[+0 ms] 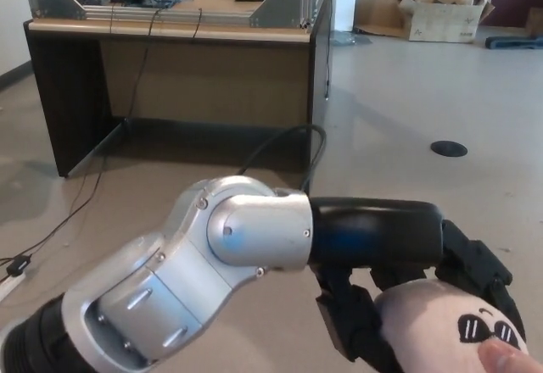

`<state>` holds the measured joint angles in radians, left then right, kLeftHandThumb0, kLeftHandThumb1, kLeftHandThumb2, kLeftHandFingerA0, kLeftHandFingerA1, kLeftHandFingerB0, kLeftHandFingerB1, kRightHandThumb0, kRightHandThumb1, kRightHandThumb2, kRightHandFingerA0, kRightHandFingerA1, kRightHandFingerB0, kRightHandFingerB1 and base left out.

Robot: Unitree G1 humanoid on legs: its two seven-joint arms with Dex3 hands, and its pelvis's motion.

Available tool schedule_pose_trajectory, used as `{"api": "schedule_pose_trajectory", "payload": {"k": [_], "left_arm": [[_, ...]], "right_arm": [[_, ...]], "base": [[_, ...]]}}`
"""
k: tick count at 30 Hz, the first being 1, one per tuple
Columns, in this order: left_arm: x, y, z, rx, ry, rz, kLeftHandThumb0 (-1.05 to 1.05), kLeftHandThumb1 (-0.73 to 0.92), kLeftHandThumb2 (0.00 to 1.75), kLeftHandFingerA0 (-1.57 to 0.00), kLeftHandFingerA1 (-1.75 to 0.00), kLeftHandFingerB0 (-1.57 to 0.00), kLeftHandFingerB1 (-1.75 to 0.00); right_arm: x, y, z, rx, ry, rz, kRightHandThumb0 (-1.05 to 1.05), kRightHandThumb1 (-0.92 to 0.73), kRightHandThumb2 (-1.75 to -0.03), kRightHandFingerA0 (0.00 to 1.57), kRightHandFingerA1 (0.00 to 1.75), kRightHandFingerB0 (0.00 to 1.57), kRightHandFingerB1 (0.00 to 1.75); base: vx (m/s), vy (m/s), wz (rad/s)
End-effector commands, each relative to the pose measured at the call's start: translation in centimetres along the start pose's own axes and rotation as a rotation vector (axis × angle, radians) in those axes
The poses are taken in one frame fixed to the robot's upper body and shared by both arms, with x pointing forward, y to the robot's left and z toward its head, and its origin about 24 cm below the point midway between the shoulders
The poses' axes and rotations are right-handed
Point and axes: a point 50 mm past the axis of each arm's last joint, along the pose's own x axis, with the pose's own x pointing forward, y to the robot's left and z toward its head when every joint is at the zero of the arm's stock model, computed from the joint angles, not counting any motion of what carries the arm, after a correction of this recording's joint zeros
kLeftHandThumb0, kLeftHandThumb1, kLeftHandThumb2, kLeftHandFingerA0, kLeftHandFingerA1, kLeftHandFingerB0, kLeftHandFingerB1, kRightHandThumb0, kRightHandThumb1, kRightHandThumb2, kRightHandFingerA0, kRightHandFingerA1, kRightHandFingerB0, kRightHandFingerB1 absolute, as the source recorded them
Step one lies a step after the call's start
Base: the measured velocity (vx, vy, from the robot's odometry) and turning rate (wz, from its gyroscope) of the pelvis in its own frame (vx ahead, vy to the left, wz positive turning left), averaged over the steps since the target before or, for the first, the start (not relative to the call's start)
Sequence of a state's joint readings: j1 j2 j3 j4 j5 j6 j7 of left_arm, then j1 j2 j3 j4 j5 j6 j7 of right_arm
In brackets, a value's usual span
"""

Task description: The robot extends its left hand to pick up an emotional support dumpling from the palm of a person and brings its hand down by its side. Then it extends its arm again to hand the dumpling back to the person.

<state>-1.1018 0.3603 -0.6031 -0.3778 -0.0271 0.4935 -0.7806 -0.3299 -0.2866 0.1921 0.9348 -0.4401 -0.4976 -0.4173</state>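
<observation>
- Head view takes in a smooth grey concrete floor [407,102] filling most of the scene.
- A dark brown wooden bench [187,76] with a light top stands at the upper left, carrying an aluminium frame [288,4], a dark monitor and tangled cables.
- The robot's silver and black left arm [221,263] reaches in from the lower left and crosses to the lower right.
- A thin black cable [288,148] loops over the floor just behind the arm.
- An open tan cardboard box [441,17] sits on the floor far off at the upper right.
- The black left robot hand [399,314] is clamped on the dumpling, with fingers wrapped over its top and left side.
- The cream plush dumpling [441,331], with black sunglasses stitched on its face, sits at the lower right corner inside that grasp.
- A small dark round floor cover [448,147] lies at the right.
- A person's fingertip [502,356] touches the dumpling's lower right edge.
</observation>
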Motion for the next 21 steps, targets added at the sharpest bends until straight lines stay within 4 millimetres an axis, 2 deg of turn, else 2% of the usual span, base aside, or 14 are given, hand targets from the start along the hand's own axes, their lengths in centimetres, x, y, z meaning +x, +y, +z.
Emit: {"api": "schedule_pose_trajectory", "payload": {"k": [1,5,6,7,8,9,10,11,12,13,14,17,18,21], "left_arm": [[-0.7,1.1,0.0,0.001,0.026,0.012,-0.18,0.65,0.6,-1.0,-0.51,-0.66,-0.41],[-1.5,2.6,0.1,-0.05,0.008,0.036,-0.14,0.55,0.58,-0.98,-0.53,-0.69,-0.44],[-1.9,3.2,0.3,-0.059,0.007,0.045,-0.77,0.42,0.85,0.0,0.0,0.0,0.0],[-2.1,3.5,0.3,-0.062,0.007,0.049,-0.77,0.42,0.85,0.0,0.0,0.0,-0.01],[-2.1,3.6,0.3,-0.063,0.006,0.052,-0.77,0.42,0.85,0.0,0.0,0.0,-0.01],[-2.3,3.8,0.4,-0.055,0.004,0.06,-0.79,0.43,0.86,0.0,0.0,0.0,0.0],[-2.7,4.4,0.5,-0.038,-0.001,0.086,-0.96,0.52,0.6,0.0,0.0,0.0,-0.01],[-3.1,4.9,0.7,-0.029,-0.002,0.108,-0.96,0.52,0.6,0.0,0.0,0.0,-0.01],[-3.3,5.4,0.8,-0.036,-0.019,0.12,-0.8,0.43,0.87,0.0,0.0,0.0,0.0],[-3.6,5.9,0.9,-0.054,-0.029,0.133,-0.78,0.42,0.85,0.0,0.0,0.0,0.0],[-3.8,6.3,1.0,-0.059,-0.037,0.145,-0.76,0.41,0.85,0.0,0.0,0.0,0.0],[-4.4,7.2,1.4,-0.034,-0.04,0.167,-0.74,0.4,0.83,0.0,-0.04,0.0,-0.01],[-4.5,7.3,1.5,-0.017,-0.042,0.169,-0.74,0.4,0.83,0.0,-0.04,0.0,-0.01],[-4.5,7.2,1.5,-0.025,-0.051,0.167,-0.73,0.39,0.83,0.0,-0.04,0.0,-0.02]], "right_arm": [[0.2,-0.7,-0.3,-0.032,0.005,-0.031,-0.47,-0.69,-0.61,0.58,0.47,0.53,0.41],[0.1,-0.6,-0.3,-0.033,0.007,-0.028,-0.47,-0.69,-0.61,0.58,0.47,0.53,0.41],[0.5,0.3,-1.0,0.46,0.217,0.152,-0.81,-0.58,-0.82,0.0,0.04,0.0,0.08],[0.4,0.2,-1.3,0.542,0.246,0.132,-0.54,-0.45,-0.86,0.78,0.65,0.43,0.5],[0.1,-0.7,-1.8,0.307,0.219,-0.022,-0.54,-0.45,-0.86,0.78,0.65,0.43,0.5],[0.2,-0.6,-1.7,0.355,0.225,-0.005,-0.56,-0.49,-0.79,0.68,0.6,0.38,0.46],[0.2,-0.4,-1.4,0.47,0.214,0.02,-0.47,-0.55,-0.57,0.82,0.62,0.44,0.34],[0.0,-0.3,-1.3,0.528,0.189,0.014,-0.47,-0.55,-0.57,0.82,0.62,0.44,0.34],[0.1,-0.4,-1.4,0.522,0.195,0.013,-0.36,-0.59,-0.58,0.77,0.55,0.42,0.34],[0.1,-0.4,-1.6,0.524,0.205,0.013,-0.43,-0.57,-0.57,0.79,0.56,0.42,0.34],[0.1,-0.4,-1.6,0.523,0.207,0.014,-0.37,-0.59,-0.58,0.76,0.54,0.42,0.34],[0.1,-0.5,-1.6,0.51,0.2,0.023,-0.41,-0.57,-0.57,0.79,0.52,0.43,0.34],[0.1,-0.4,-1.6,0.517,0.201,0.027,-0.37,-0.59,-0.59,0.84,0.61,0.43,0.35],[0.2,-0.3,-1.5,0.545,0.209,0.025,-0.34,-0.59,-0.59,0.8,0.55,0.42,0.35]], "base": [[0.0,0.0,0.0],[0.0,0.0,0.0],[0.0,0.0,0.0],[0.0,0.0,0.0],[0.0,0.0,0.0],[0.0,0.0,0.0],[0.0,0.0,0.0],[0.0,0.0,0.0],[0.0,0.0,0.0],[0.0,0.0,0.0],[0.0,0.0,0.0],[0.0,0.0,0.0],[0.0,0.0,0.0],[0.0,0.0,0.0]]}}
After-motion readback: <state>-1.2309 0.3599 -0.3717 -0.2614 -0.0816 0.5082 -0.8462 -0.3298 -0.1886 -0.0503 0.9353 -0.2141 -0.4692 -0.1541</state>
